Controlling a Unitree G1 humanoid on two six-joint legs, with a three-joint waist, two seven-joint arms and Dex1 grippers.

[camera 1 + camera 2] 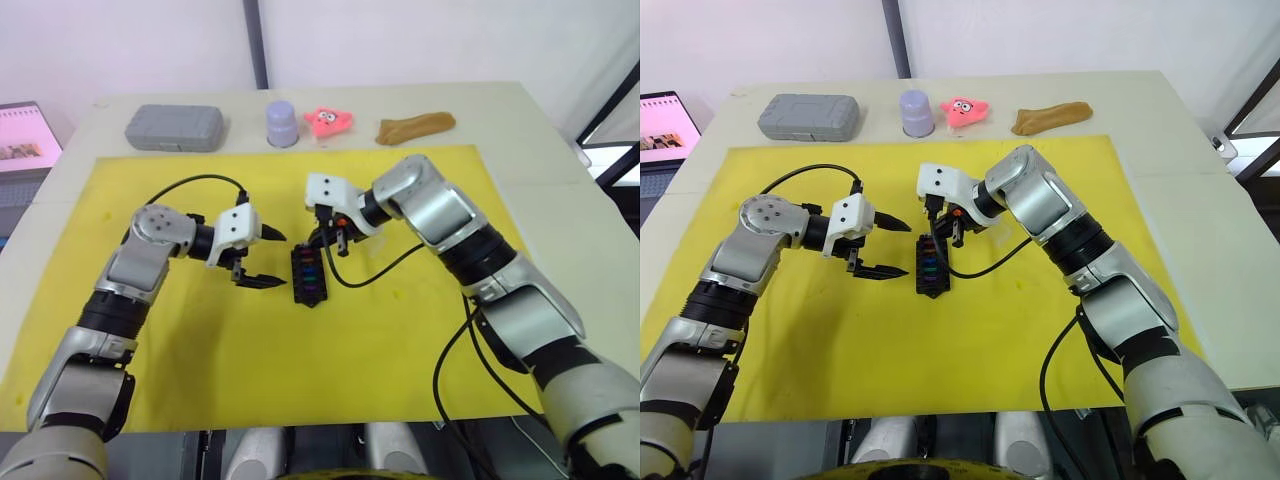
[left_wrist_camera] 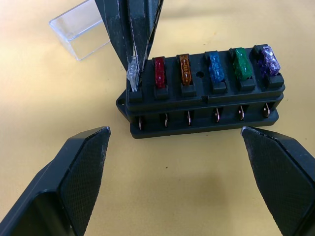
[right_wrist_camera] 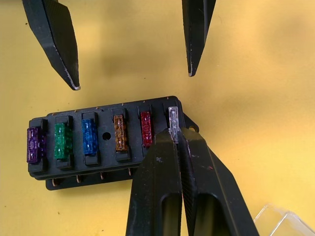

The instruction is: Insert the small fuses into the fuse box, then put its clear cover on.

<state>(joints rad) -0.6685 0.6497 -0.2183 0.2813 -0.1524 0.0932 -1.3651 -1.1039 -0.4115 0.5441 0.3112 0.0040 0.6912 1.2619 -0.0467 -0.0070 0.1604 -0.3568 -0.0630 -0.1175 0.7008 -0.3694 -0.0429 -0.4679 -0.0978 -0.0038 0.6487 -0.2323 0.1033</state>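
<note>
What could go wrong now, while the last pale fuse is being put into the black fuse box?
1. The right gripper pinches the pale grey fuse at the end slot of the fuse box; it looks tilted and may jam or slip out.
2. The left gripper is open beside the box without touching it, so pushing may slide the box on the yellow mat.
3. The clear cover lies close behind and could be knocked.

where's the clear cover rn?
The clear cover lies on the yellow mat just beyond the black fuse box, off its pale-grey-fuse end, behind the right tool in the left wrist view.
</note>
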